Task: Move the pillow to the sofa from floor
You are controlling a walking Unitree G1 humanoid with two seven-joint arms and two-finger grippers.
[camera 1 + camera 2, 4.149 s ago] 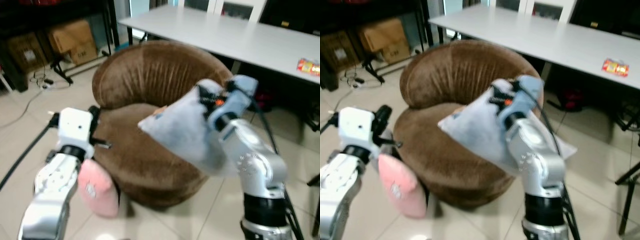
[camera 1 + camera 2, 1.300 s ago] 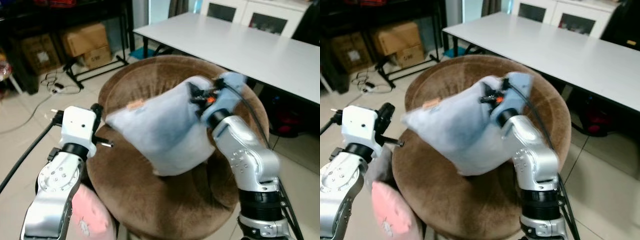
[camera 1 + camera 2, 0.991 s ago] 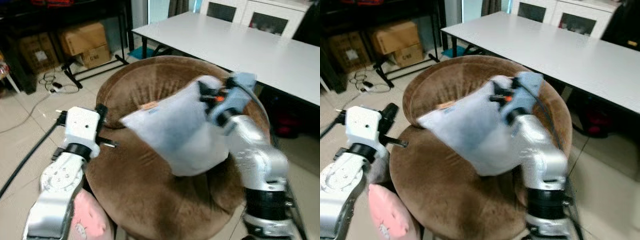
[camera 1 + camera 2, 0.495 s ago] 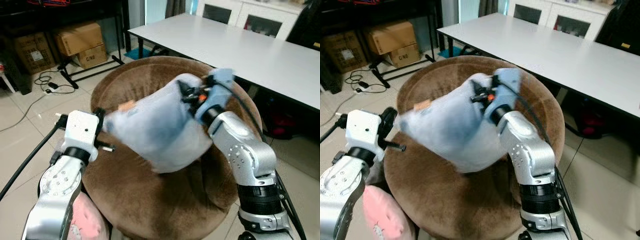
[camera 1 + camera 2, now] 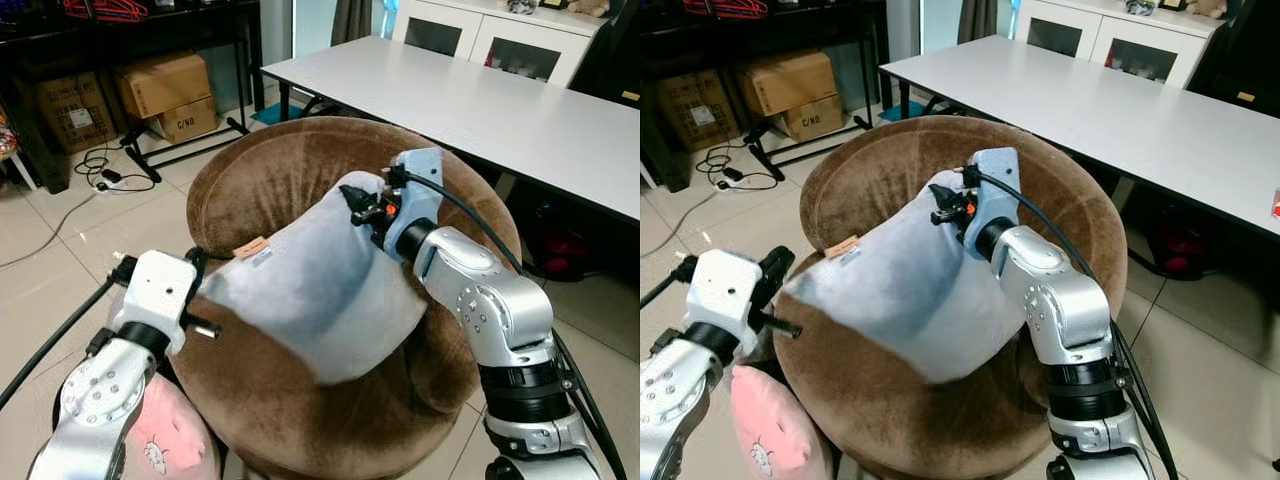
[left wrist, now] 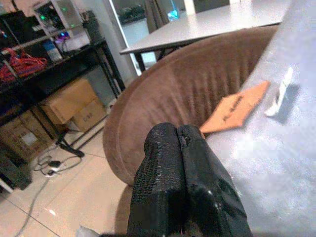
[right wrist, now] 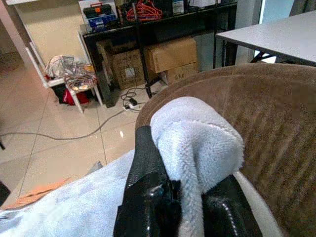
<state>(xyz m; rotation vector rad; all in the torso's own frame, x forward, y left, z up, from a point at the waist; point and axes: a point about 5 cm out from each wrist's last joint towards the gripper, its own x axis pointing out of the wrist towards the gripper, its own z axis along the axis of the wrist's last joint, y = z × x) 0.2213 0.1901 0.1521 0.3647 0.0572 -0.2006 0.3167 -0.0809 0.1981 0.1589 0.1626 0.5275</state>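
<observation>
The light blue pillow [image 5: 320, 290] lies slanted across the seat of the round brown sofa [image 5: 270, 170], with an orange tag at its lower left corner. My right gripper [image 5: 357, 200] is at the pillow's top corner near the backrest, shut on a fold of it [image 7: 197, 138]. My left gripper [image 5: 197, 262] is at the sofa's left edge beside the tagged corner. In the left wrist view its fingers [image 6: 163, 163] are pressed together, touching the pillow's edge [image 6: 276, 128] but holding nothing.
A pink pillow [image 5: 165, 440] leans on the floor against the sofa's front left. A long white table [image 5: 480, 90] stands right behind the sofa. Cardboard boxes [image 5: 165, 85] under a black shelf and loose cables [image 5: 100, 165] lie at the far left.
The pillow has come down from mid-air onto the sofa seat, still held at its top corner by the right gripper. The camera shifted slightly.
</observation>
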